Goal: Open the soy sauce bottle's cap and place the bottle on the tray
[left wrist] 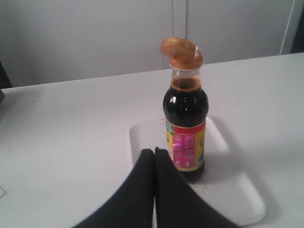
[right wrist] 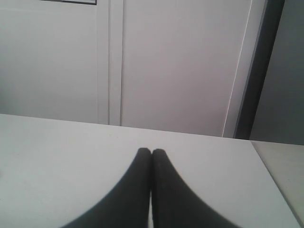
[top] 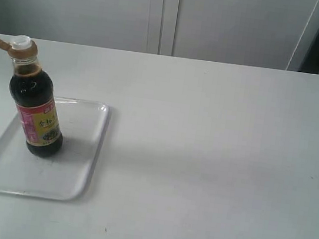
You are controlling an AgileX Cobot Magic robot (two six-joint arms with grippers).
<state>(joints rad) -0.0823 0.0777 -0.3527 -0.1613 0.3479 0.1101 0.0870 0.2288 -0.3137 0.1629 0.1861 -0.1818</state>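
The soy sauce bottle (top: 36, 108) stands upright on the white tray (top: 74, 173), near its middle. Its orange-brown cap (top: 22, 48) is flipped open, the hinged lid sticking out to the left and the white spout showing. In the left wrist view the bottle (left wrist: 186, 123) stands on the tray (left wrist: 232, 190) just beyond my left gripper (left wrist: 154, 151), which is shut with nothing in it and apart from the bottle; the open cap (left wrist: 182, 52) tilts back. My right gripper (right wrist: 151, 152) is shut and empty above bare table. Neither gripper appears in the exterior view.
The white table (top: 218, 163) stretches to the right of the tray. A pale wall with cabinet panels (top: 162, 13) rises behind the table's far edge.
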